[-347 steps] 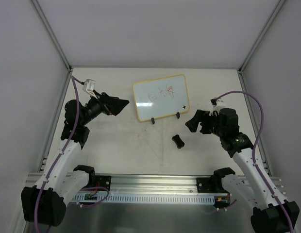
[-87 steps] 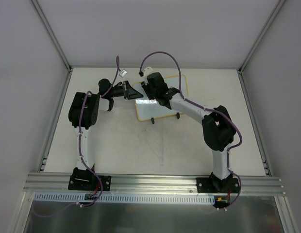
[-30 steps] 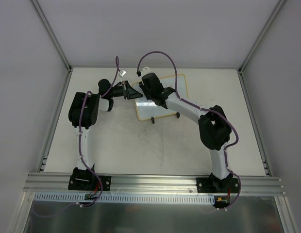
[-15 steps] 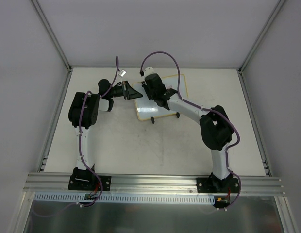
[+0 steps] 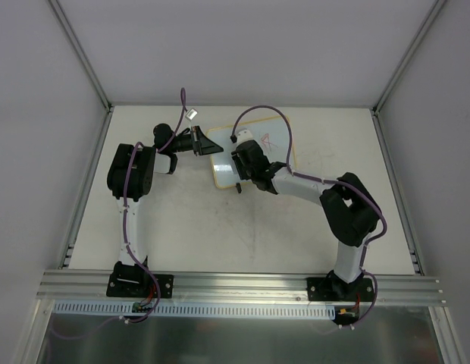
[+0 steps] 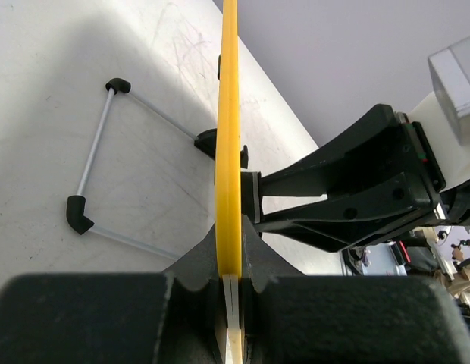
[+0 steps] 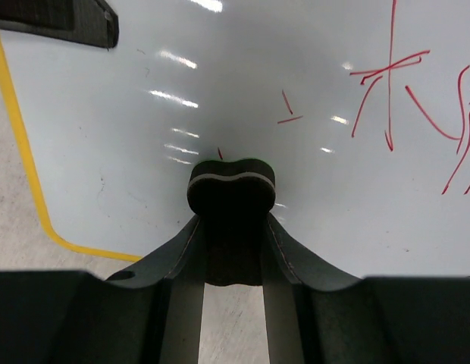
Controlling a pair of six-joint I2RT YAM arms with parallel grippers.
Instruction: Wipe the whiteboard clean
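Mid-wipe. The whiteboard (image 5: pixel 222 168) stands on the counter (image 5: pixel 220 227), its yellow side rim pinched tight by the left fingers (image 6: pixel 191 271), which steady it. The right fingers (image 7: pixel 170 262) are clamped on the black eraser (image 7: pixel 232 186), pressed flat to the board face near its lower left corner. That area is mostly clean, w/ only a few small red ticks just above the eraser. The big red marks (image 7: pixel 402 91) sit up and to the right of it, untouched. Next, I reckon: slide the eraser across to those strokes, keeping pressure even so the board doesn't twist out of the left grip. Vs 0.5 s ago, the right wrist has dropped from the board's far edge toward its near edge, uncovering red strokes in the top view.
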